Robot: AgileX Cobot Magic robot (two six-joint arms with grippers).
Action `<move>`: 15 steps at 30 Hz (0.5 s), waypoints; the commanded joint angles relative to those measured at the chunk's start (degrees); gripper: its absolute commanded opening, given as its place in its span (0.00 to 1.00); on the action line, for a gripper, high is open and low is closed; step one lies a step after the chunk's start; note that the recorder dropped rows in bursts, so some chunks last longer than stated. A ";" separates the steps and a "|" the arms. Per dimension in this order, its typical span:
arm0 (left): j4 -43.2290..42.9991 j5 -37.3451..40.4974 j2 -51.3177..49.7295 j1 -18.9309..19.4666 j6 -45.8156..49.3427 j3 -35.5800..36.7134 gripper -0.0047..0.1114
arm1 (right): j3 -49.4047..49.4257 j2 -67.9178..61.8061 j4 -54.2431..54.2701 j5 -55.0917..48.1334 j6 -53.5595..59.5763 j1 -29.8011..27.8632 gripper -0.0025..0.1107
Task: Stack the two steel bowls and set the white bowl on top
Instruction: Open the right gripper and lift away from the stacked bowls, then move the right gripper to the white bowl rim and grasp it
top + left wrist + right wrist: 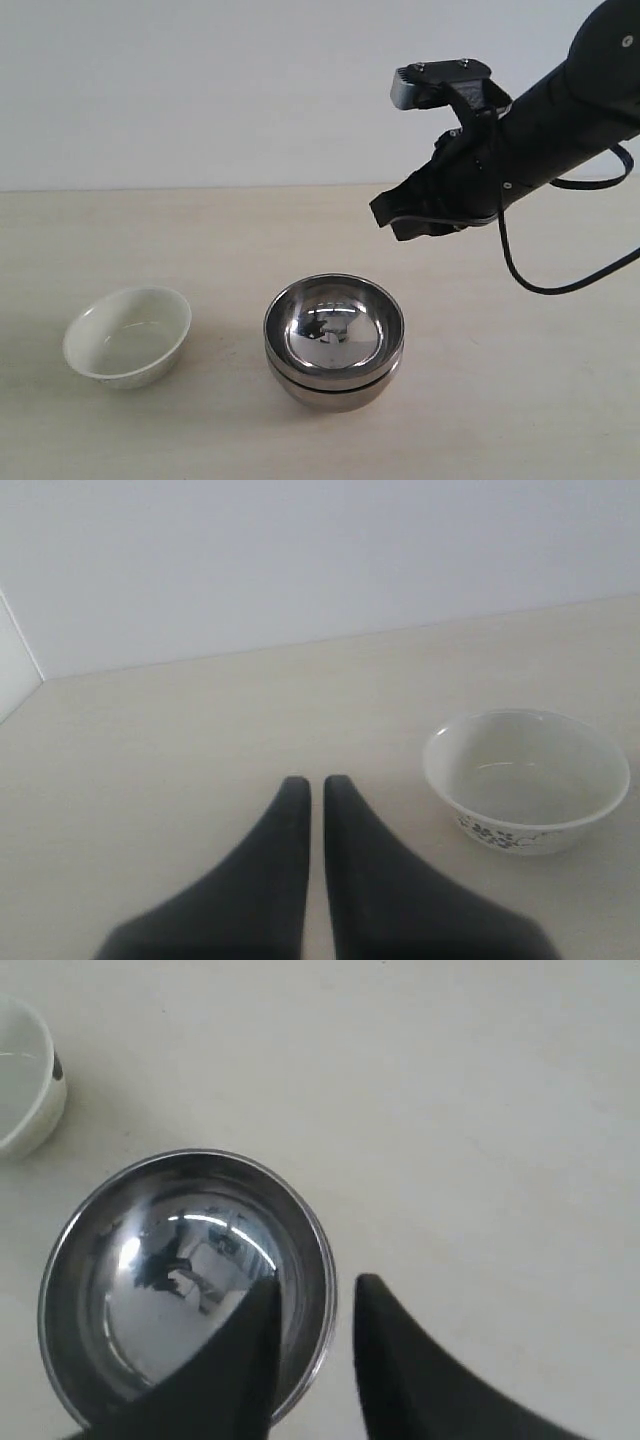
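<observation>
**Stack of steel bowls (334, 340) made; white bowl (127, 335) apart**

Steel bowls sit nested one inside the other, upright, well forward of the tabletop's (520, 400) far edge. White bowl stands upright and empty near the stack, on the left arm's side, not touching it. Right end effector (388, 220) hangs in the air above and behind the stack, released, nothing between its parted fingers. Left end effector (315, 783) is clenched to a thin slit, empty, high over the tabletop, with the white bowl near.
</observation>
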State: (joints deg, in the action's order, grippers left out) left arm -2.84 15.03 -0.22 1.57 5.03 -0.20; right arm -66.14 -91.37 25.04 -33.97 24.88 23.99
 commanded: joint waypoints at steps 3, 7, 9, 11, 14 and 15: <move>0.49 -0.46 0.22 0.17 -0.56 0.20 0.07 | -0.32 0.62 0.81 -0.18 5.43 0.03 0.49; 0.49 -0.46 0.22 0.17 -0.56 0.20 0.07 | -0.32 0.62 1.37 1.75 10.84 2.54 0.47; 0.49 -0.46 0.22 0.17 -0.56 0.20 0.07 | -0.32 0.62 1.37 4.09 11.50 5.46 0.47; 0.49 -0.46 0.22 0.17 -0.56 0.20 0.07 | -0.32 0.62 1.37 7.35 11.60 9.44 0.47; 0.49 -0.46 0.22 0.17 -0.56 0.20 0.07 | -1.47 0.16 1.37 9.32 11.21 14.52 0.47; 0.49 -0.46 0.22 0.17 -0.56 0.20 0.07 | -2.30 -0.31 1.37 8.65 10.68 15.96 0.47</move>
State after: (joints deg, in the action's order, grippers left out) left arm -2.84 15.03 -0.22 1.57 5.03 -0.20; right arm -66.61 -91.28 26.04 -26.44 35.78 36.40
